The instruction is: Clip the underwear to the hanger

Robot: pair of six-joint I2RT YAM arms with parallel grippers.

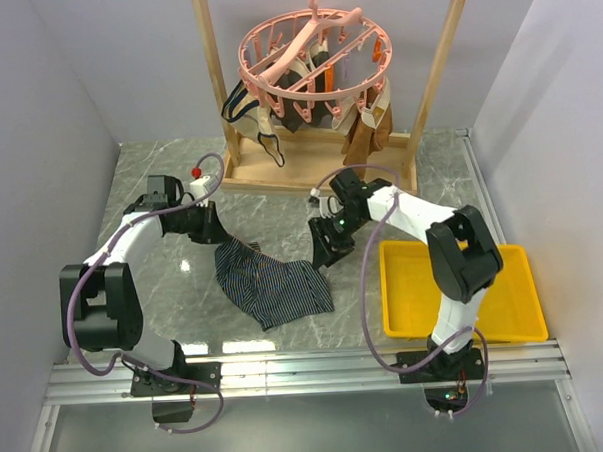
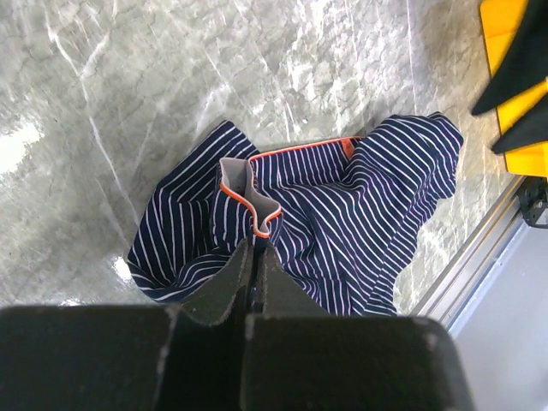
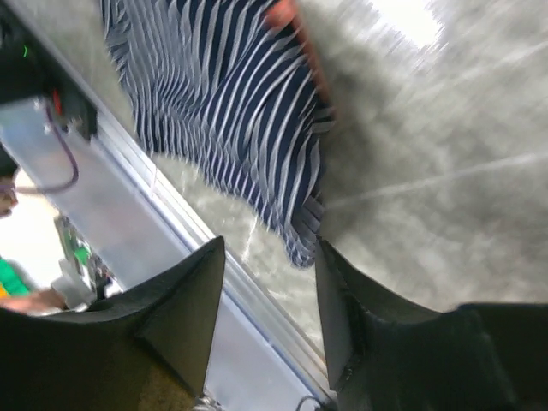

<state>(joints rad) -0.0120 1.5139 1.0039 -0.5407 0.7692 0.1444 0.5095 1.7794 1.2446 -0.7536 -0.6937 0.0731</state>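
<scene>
Underwear [image 1: 274, 287] lies crumpled on the grey marble bench [image 1: 450, 179], between the two arms and toward the near edge. The fabric is dark navy with thin light stripes. An orange-edged band stands folded up on its far-left part.

Left tool [image 2: 254, 247]: fingers pressed together, pinching the orange-edged band of the underwear at its far-left corner. In the top view that corner is drawn up toward the tool.

Right tool [image 3: 269, 248]: fingers spread, held over the right edge of the underwear. The wrist view is blurred, so I cannot tell whether the fingertips touch cloth or bench.

Hanger [image 1: 314, 50]: a pink ring with spokes and pegs, hung by its hook from the top bar of the wooden rack [image 1: 216, 100] at the far side of the bench, well apart from the underwear. Tan garments [image 1: 370, 133] and a black-and-white one dangle from its pegs.

Yellow tray [image 1: 505, 307]: at the near right, beside the right arm, apart from the underwear.
</scene>
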